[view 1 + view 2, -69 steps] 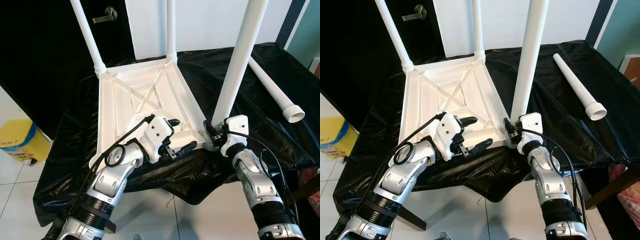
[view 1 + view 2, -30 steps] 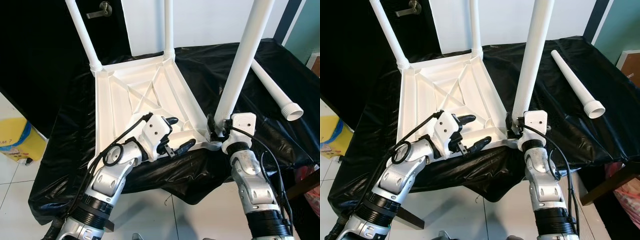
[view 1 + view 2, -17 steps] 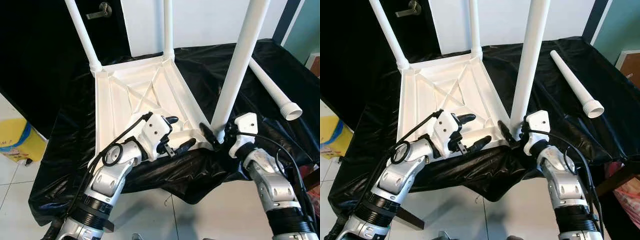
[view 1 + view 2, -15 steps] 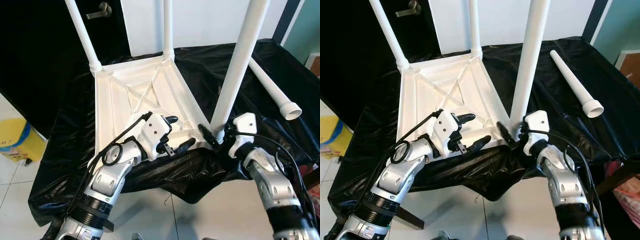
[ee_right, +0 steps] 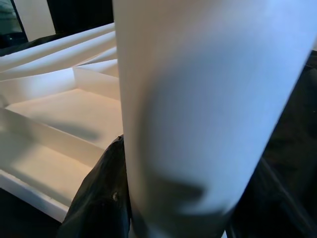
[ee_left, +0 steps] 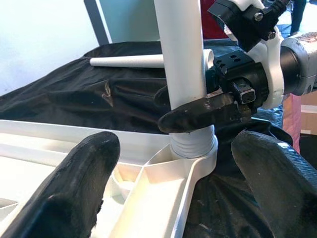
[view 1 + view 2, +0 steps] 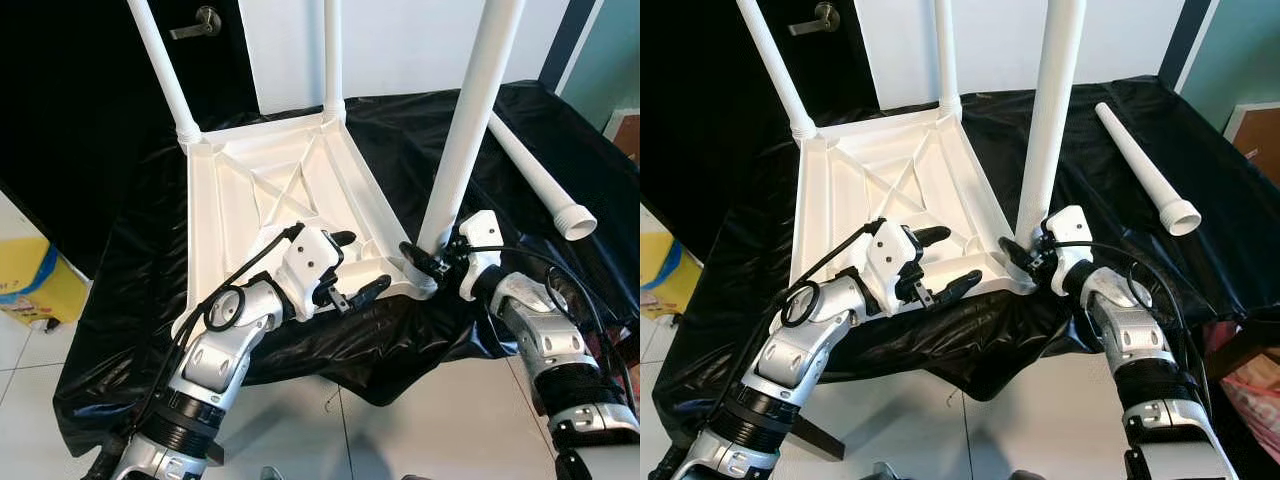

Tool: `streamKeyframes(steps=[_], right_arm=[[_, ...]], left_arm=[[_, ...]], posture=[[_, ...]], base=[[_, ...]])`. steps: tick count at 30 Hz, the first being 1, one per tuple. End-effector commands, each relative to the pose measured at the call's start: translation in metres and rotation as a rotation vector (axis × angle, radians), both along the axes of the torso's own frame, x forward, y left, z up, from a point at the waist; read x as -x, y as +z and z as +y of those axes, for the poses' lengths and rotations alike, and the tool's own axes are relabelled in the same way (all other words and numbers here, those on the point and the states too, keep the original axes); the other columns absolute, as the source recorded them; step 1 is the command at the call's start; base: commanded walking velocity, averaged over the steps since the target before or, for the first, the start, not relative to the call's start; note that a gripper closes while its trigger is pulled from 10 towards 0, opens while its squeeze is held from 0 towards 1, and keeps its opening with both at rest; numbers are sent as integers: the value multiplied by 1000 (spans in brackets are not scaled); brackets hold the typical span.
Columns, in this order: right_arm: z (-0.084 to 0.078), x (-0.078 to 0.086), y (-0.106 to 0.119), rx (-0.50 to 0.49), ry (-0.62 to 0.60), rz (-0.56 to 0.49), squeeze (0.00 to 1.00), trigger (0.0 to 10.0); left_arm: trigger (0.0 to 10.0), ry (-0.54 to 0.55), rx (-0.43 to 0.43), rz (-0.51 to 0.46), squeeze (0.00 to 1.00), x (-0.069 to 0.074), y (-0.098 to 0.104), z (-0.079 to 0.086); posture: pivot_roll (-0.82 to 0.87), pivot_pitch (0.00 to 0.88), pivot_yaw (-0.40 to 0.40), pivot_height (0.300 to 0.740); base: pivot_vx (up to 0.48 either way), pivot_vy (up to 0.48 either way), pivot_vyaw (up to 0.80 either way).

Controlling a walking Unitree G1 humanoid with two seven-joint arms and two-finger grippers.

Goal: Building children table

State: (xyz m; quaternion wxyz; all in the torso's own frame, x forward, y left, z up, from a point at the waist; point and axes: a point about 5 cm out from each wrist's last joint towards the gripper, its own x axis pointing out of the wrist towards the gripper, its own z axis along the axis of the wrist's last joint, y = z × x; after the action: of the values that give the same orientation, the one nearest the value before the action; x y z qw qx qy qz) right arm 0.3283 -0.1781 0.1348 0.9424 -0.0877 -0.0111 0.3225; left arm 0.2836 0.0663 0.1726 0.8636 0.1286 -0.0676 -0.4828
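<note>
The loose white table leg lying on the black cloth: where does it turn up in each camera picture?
Left eye view: loose leg at the right, behind the upright leg.
Right eye view: upper right, flared end nearest.
Left wrist view: a horizontal white tube behind the upright leg.
Right wrist view: I cannot make it out.
Shared landmark: the upright leg held by the right gripper.

The upturned tabletop (image 7: 270, 195) lies on the sheet-covered table (image 7: 150, 300), toward its left and front edge. Legs stand at its far left corner (image 7: 160, 70), far right corner (image 7: 333, 55) and near right corner (image 7: 470, 110). A loose leg (image 7: 535, 175) lies on the sheet to the right, near the table's right edge. The left gripper (image 7: 350, 268) straddles the tabletop's front edge; the right gripper (image 7: 428, 262) sits at the near right leg's base.
</note>
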Motion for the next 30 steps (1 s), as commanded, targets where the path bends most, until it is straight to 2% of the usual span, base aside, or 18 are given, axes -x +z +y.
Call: streamKeyframes(steps=[1, 4, 5, 6, 12, 16, 18, 22, 23, 26, 27, 28, 29, 30], right_arm=[[1, 4, -15, 52, 40, 58, 0, 0], [0, 4, -17, 48, 29, 59, 0, 0], [-2, 5, -18, 48, 10, 51, 0, 6196], [-3, 5, -19, 50, -20, 43, 0, 10000], [-3, 8, -23, 68, -159, 7, 0, 10000], [0, 10, -24, 58, -195, 4, 0, 10000], [6, 14, -25, 20, -271, -7, 0, 10000], [8, 15, -25, -5, -319, -5, 0, 10000], [10, 16, -25, -32, -382, -4, 0, 10000], [11, 17, -24, -54, -440, -10, 0, 10000], [11, 18, -23, -73, -510, -16, 0, 10000], [11, 18, -23, -73, -510, -16, 0, 10000], [12, 19, -22, -95, -578, -18, 0, 10000], [12, 19, -22, -95, -578, -18, 0, 10000]], left_arm=[[10000, 37, -11, -5, 0, 0, -1, 5], [10000, 42, -12, -3, 0, -1, -1, 6], [10000, 49, -15, -1, 0, -1, -2, 6], [10000, 60, -23, -1, 0, -2, -3, 7], [10000, 121, -61, 6, 0, -9, -8, 12], [10000, 145, -61, 17, 0, -11, -9, 14], [10000, 224, -53, 34, 0, -21, -10, 19], [10000, 260, -36, 52, 0, -26, -10, 22], [10000, 301, -32, 67, 0, -32, -10, 25], [10000, 333, -29, 80, 0, -36, -10, 27], [10000, 376, -31, 95, 0, -42, -10, 31], [10000, 376, -31, 95, 0, -42, -10, 31], [10000, 416, -37, 99, 0, -47, -10, 34], [10000, 416, -37, 99, 0, -47, -10, 34]], posture=[[-88, 0, 1, 740], [-88, 0, 1, 740], [-90, 0, 1, 740], [-93, 0, 2, 740], [-98, 0, 5, 740], [-101, 0, 9, 740], [-107, 0, 19, 740], [-107, 0, 19, 740], [-111, 0, 24, 740], [-115, 1, 29, 740], [-116, 1, 30, 740], [-116, 1, 30, 740], [-120, 6, 35, 740], [-120, 6, 35, 740]], base=[[0, 0, 0], [0, 0, 0], [0, 0, 0], [0, 0, 0], [0, 0, 0], [0, 0, 0], [0, 0, 0], [0, 0, 0], [0, 0, 0], [0, 0, 0], [0, 0, 0], [0, 0, 0], [0, 0, 0], [0, 0, 0]])
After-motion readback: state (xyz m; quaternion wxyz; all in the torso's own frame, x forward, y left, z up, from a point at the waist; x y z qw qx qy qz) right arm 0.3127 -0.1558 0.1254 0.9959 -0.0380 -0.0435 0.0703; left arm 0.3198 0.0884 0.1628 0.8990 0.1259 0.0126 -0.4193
